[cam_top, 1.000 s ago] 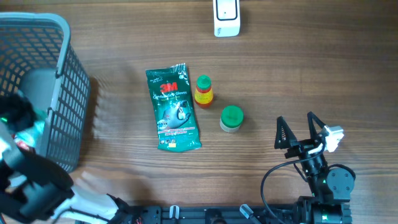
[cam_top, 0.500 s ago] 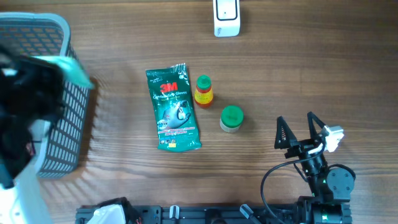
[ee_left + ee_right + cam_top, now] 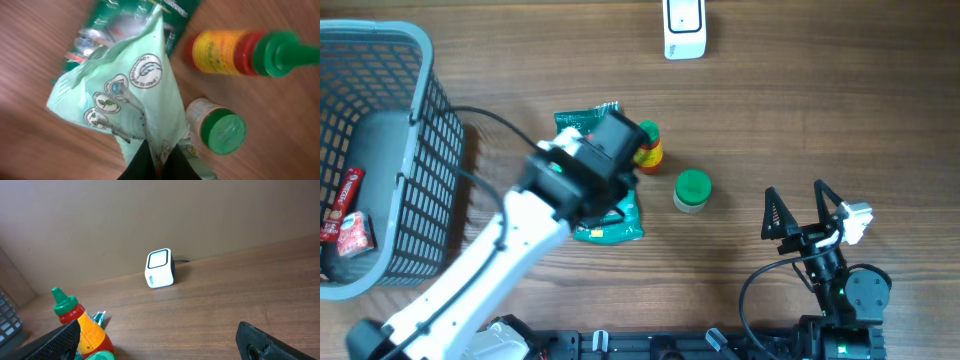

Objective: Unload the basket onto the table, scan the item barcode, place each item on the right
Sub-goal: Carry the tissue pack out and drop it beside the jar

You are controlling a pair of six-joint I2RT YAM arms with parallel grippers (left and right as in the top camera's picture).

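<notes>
Clearly the left gripper (image 3: 155,161) is clamped on one edge of a pale green pouch (image 3: 132,100). It holds the pouch above the table, over the dark green pack (image 3: 112,25) and just beside the bottle (image 3: 235,50) and jar (image 3: 220,129). The pouch looks light, soft and crinkly, and likely to flop or fold. A pinch at a seam edge suits it and leaves the printed faces clear. The scanner (image 3: 684,28) stands well apart at the far edge. The right gripper (image 3: 793,192) rests spread wide and empty.

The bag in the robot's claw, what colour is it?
The bag is pale mint green with small round printed badges, clearest in the left wrist view.
</notes>
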